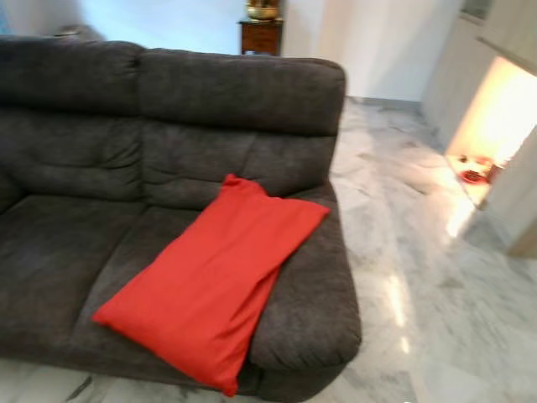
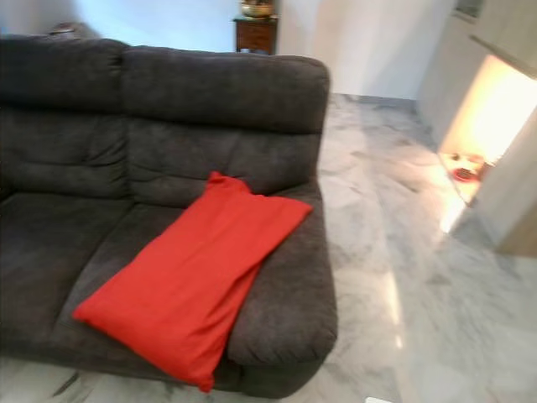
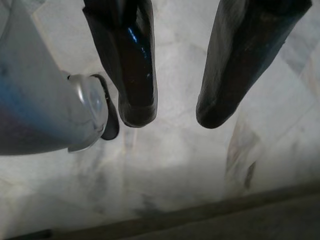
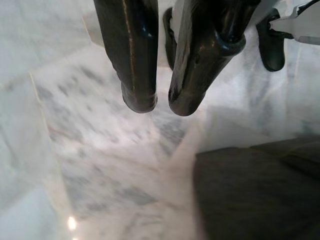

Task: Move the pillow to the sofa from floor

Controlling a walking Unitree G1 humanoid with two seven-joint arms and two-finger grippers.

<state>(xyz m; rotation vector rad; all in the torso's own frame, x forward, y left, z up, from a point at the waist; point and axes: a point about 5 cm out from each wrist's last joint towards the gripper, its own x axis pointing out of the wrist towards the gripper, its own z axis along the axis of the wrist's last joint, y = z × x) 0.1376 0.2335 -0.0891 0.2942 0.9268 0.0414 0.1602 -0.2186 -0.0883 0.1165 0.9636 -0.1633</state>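
A red pillow lies diagonally on a dark grey sofa, across the right-hand seat cushion. Its upper corner leans against the backrest and its right side rests on the sofa's right armrest, while its lower corner hangs just over the front edge of the seat. Grey-veined marble floor stretches to the right of the sofa. Behind the sofa stands a small dark wooden stand with a brass-coloured pot on top. The left gripper hangs above bare floor, its fingers spread with a clear gap and holding nothing. The right gripper hangs near the sofa's base, fingers narrowly apart, empty.
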